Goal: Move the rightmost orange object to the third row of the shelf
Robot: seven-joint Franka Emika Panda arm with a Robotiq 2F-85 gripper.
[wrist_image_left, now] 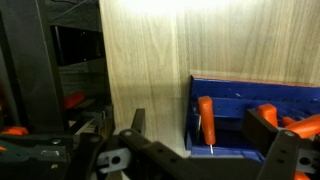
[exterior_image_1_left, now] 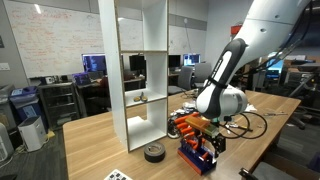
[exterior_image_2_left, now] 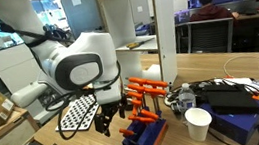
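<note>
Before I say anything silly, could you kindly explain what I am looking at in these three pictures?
The machine is a single robot arm with a two-fingered gripper at its end. Two pictures come from cameras that stand away from the robot, at different spots. The third comes from a camera on the wrist and looks down at the table past the gripper. On the wooden table stand a tall white shelf and a blue rack holding orange pieces. A black roll and a paper cup are there too. The gripper hangs close by the rack. Its jaws stand apart and hold nothing.
</note>
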